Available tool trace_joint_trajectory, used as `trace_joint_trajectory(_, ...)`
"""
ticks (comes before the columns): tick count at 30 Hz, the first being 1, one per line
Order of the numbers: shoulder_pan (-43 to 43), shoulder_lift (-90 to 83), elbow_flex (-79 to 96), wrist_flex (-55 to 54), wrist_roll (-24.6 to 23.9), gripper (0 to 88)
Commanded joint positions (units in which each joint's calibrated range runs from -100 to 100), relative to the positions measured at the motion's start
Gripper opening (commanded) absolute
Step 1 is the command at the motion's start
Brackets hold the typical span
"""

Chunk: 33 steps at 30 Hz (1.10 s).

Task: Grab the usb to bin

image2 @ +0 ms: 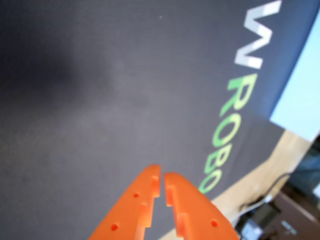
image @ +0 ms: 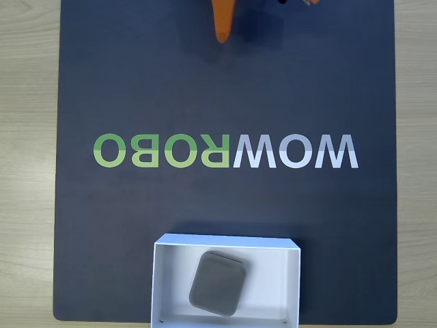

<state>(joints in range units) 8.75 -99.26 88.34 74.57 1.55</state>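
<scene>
The usb lies inside the bin; the orange jaws hang closed and empty over the mat.

In the fixed view, a light wooden counter (image: 27,171) carries a dark mat (image: 136,89) printed with "WOWROBO", which reads upside down here: the green "ROBO" on the left, the white-grey "WOW" on the right. The lettering (image: 225,151) runs across the mat's middle. At the near edge, the white bin (image: 158,287) holds the grey usb (image: 217,283), tilted slightly, near its centre. At the far edge an orange jaw tip pokes in. In the wrist view, the gripper (image2: 162,181) has its tips almost touching, nothing between them, above bare mat, with the lettering to its right.
</scene>
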Motion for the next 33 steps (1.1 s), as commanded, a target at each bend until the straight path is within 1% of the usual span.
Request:
trace_joint_trajectory(1, 0.42, 0.19, 1.27, -0.32, 1.40, 0.9)
trace_joint_trajectory(4, 0.42, 0.19, 3.35, -0.85, 1.35, 0.9)
trace_joint_trajectory(33, 0.34, 0.19, 3.35, -0.85, 1.40, 0.9)
